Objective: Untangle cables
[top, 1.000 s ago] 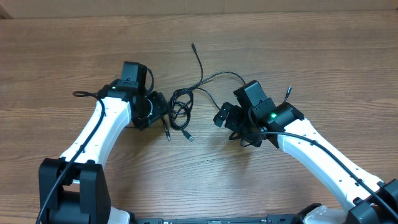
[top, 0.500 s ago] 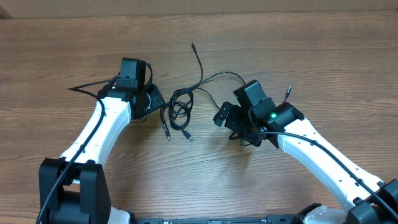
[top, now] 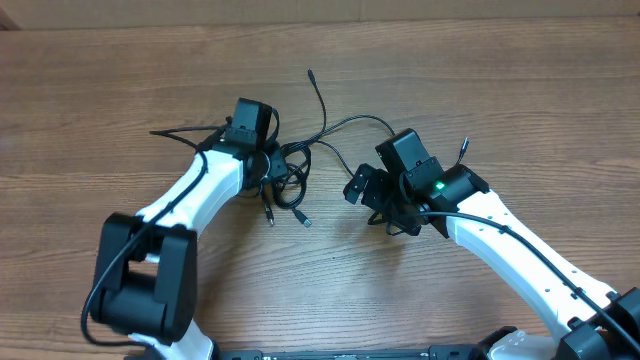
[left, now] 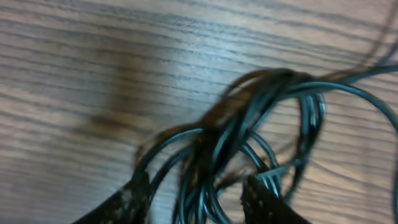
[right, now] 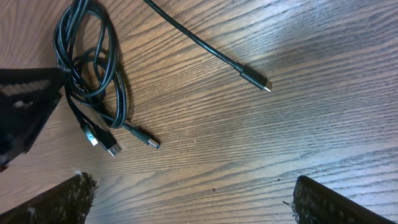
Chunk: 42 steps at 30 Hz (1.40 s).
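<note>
The left end effector [top: 266, 172] has been shifted onto the cables [top: 292, 176] and narrowed about their loops for pulling; clamping cannot be confirmed. The right end effector [right: 193, 199] is spread wide.

Black cables [top: 290, 172] on my brown, wood-grained table [top: 100, 90], one plug tip [right: 266, 86] silver. My arms [top: 185, 200] are white with black joints.

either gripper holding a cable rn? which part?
Nothing is held. The left gripper straddles looped strands of the cables, its jaws standing wider apart than the strands. The right gripper is open over bare table.
</note>
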Each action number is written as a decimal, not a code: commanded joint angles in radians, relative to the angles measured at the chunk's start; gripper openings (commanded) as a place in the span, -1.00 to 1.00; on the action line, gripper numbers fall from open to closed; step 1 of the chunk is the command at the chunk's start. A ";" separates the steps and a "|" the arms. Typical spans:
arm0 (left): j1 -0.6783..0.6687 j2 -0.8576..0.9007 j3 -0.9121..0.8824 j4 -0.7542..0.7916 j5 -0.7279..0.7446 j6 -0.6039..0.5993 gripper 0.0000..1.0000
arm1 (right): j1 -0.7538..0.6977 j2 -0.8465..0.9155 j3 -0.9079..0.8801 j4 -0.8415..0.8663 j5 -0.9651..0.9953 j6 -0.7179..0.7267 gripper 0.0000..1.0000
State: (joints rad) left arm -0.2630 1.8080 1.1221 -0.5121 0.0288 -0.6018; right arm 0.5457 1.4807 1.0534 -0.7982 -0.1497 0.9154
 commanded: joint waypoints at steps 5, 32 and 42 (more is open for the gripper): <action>-0.002 0.084 0.011 0.062 -0.001 -0.008 -0.59 | 0.009 0.003 -0.005 0.003 0.011 -0.007 1.00; -0.006 -0.242 0.013 0.121 0.373 -0.156 -0.91 | 0.009 0.003 -0.005 0.039 -0.008 -0.059 1.00; -0.007 -0.288 0.013 0.122 0.504 -0.202 -0.92 | 0.009 0.003 -0.005 0.167 -0.160 -0.056 1.00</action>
State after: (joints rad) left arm -0.2623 1.5406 1.1248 -0.3962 0.4381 -0.7536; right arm 0.5457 1.4807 1.0534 -0.6556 -0.2493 0.8639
